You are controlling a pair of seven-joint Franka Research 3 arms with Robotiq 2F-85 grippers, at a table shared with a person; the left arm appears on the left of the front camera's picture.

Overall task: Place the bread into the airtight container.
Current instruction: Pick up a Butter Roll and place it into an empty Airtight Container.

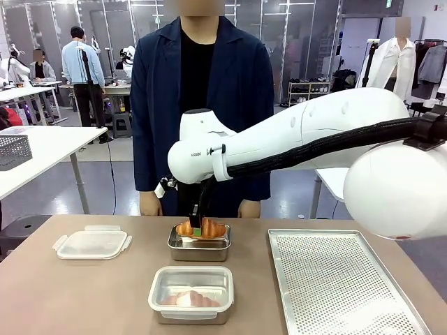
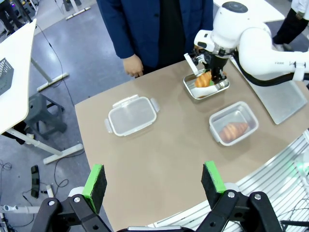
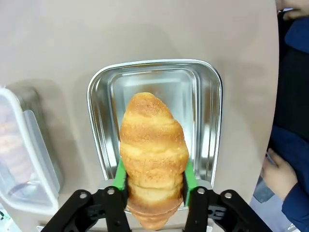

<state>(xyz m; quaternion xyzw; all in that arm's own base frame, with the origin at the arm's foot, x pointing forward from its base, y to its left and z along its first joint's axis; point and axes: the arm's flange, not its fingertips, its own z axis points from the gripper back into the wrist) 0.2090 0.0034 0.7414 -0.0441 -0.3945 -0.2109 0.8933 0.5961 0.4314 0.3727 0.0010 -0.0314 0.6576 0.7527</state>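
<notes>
Nearest the robot, just in front of the open steel container: a lidded container with a croissant sealed inside. To the right of the steel container: a perforated metal tray. To its left: a clear plastic lid lying flat on the brown table. Directly over the steel container: right gripper, green pads pinching a golden croissant by its sides, bread poised above the bare pan floor. Well back from it, above the table's near edge: left gripper, pads spread wide, holding nothing. Just beyond the steel container: a person in a dark jacket, hands hanging at the far table edge.
</notes>
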